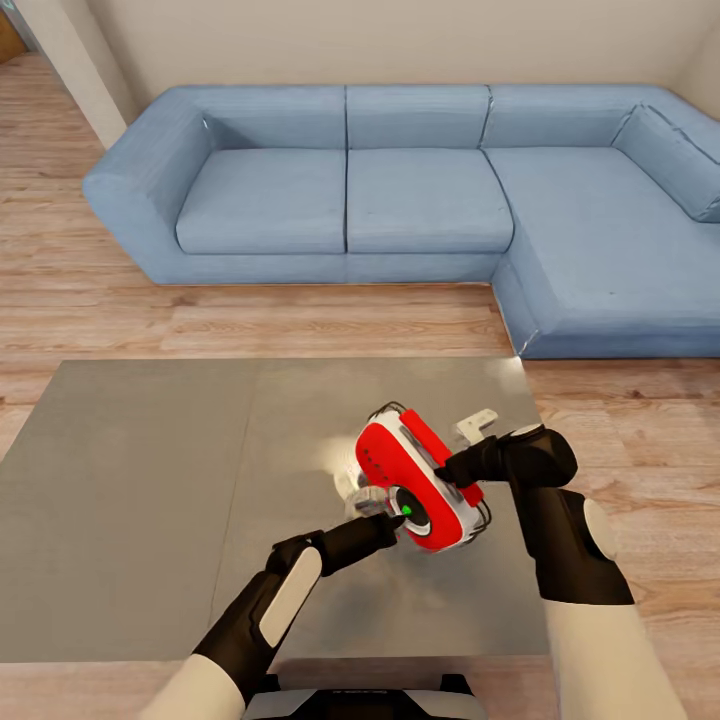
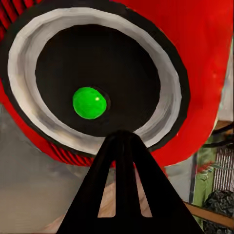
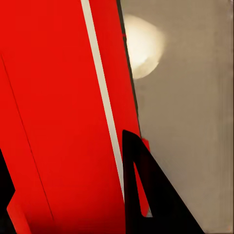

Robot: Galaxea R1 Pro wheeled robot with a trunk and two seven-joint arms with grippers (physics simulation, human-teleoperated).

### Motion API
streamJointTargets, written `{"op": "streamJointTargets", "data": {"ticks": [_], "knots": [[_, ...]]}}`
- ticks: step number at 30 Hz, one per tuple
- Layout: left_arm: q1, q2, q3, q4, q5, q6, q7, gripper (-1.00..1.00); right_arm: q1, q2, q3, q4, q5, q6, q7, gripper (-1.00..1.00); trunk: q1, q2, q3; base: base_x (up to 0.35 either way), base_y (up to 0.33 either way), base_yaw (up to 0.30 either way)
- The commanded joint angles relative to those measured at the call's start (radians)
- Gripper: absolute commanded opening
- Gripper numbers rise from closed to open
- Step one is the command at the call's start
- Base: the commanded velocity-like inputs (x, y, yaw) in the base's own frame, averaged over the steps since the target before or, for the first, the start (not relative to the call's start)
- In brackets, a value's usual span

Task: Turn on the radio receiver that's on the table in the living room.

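Right gripper (image 1: 462,470) is clamped on the radio receiver (image 1: 415,475) from its right side, holding it lifted and tilted over the table (image 1: 130,500) — face turned toward the left arm. In the right wrist view the red body (image 3: 53,122) with its thin white band sits between the two dark fingers (image 3: 146,190), one at each edge of the body, so it is closed on the radio.

Left gripper (image 1: 385,522): fingers pressed together into a single point, nothing held. In the head view the tip sits right at the round dial (image 1: 408,512) on the radio's face. In the left wrist view the joined tip (image 2: 122,141) overlaps the dial's white ring (image 2: 29,73), just below the green dot (image 2: 89,103) in the black centre — actual contact can't be confirmed from either view.

Hard to make out:
- A white bracket-like piece (image 1: 476,424) pokes out behind the radio near the right gripper; can't tell what it is.
- Small dark marks on the red face in the head view (too small to read, no legible text or brand anywhere).
- A pale round glare patch on the grey tabletop (image 3: 141,46) beside the radio.

Table is grey, glossy, one seam down the middle, near edge just in front of the robot's body. Blue L-shaped sofa (image 1: 400,200) behind it on a light wood floor (image 1: 60,300).
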Motion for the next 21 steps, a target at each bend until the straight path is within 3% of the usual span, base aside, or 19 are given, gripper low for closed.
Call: {"op": "streamJointTargets", "data": {"ticks": [1,2,4,7,8,9,12,13,15,21], "knots": [[0.0,0.0,-0.001,-0.015,-0.001,0.001,-0.001,-1.0,0.0,-0.002,0.0,0.0,-0.002,0.005,-0.036,-1.0,0.0,0.0,0.0,0.0,0.0,0.0],[0.0,0.0,-0.002,-0.042,-0.003,0.005,-0.001,-1.0,0.0,-0.005,-0.001,0.001,-0.002,0.005,-0.091,-1.0,0.0,0.0,0.0,0.0,0.0,0.0],[0.0,0.0,-0.003,-0.081,-0.007,0.01,-0.007,-1.0,0.0,-0.015,-0.003,0.002,-0.003,0.005,-0.136,-1.0,0.0,0.0,0.0,0.0,0.0,0.0],[0.0,0.0,-0.005,-0.139,-0.01,0.014,-0.011,-1.0,0.0,-0.04,-0.005,0.002,-0.003,0.005,-0.16,-1.0,0.0,0.0,0.0,0.0,0.0,0.0],[0.0,0.002,-0.004,-0.205,-0.011,0.017,-0.013,-1.0,0.0,-0.06,-0.005,0.002,-0.002,0.005,-0.167,-1.0,0.0,0.0,0.0,0.0,0.0,0.0],[0.0,0.011,-0.004,-0.222,-0.011,0.019,-0.013,-1.0,0.0,-0.064,-0.005,0.002,-0.002,0.005,-0.168,-1.0,0.0,0.0,0.0,0.0,0.0,0.0],[0.002,0.079,-0.006,-0.308,-0.005,0.035,-0.014,-1.0,0.0,-0.073,-0.006,0.001,0.0,0.005,-0.171,-1.0,0.0,0.0,0.0,0.0,0.0,0.0],[0.005,0.119,-0.007,-0.363,-0.002,0.042,-0.013,-1.0,0.0,-0.076,-0.006,0.001,0.002,0.005,-0.171,-1.0,0.0,0.0,0.0,0.0,0.0,0.0],[0.009,0.165,-0.008,-0.427,0.001,0.051,-0.013,-1.0,0.0,-0.078,-0.006,0.0,0.02,0.005,-0.171,-1.0,0.0,0.0,0.0,0.0,0.0,0.0],[0.012,0.213,-0.004,-0.463,0.013,0.092,-0.012,-1.0,0.0,-0.079,-0.006,-0.001,0.086,0.005,-0.17,-1.0,0.0,0.0,0.0,0.0,0.0,0.0]]}}
